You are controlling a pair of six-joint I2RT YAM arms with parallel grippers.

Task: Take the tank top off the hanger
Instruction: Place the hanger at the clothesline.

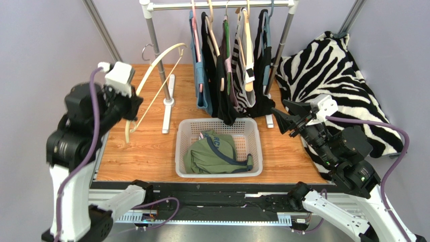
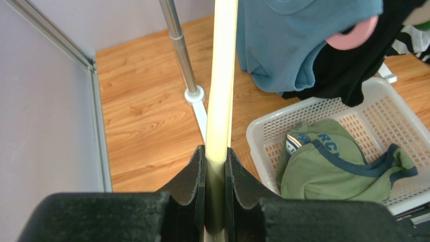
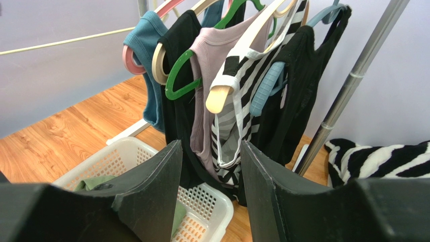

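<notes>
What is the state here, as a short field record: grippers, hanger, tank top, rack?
left gripper: shut on hanger, raised by the rack's left post
right gripper: open, empty, facing rack
hanger: cream, bare
tank top: green, lying in basket
rack: several garments on their own hangers
task: tank top appears off the hanger

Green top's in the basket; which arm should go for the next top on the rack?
Right. The right end effector is open, empty and aimed at the hanging tops. The left end effector is shut on the bare hanger, off to the rack's left.
</notes>
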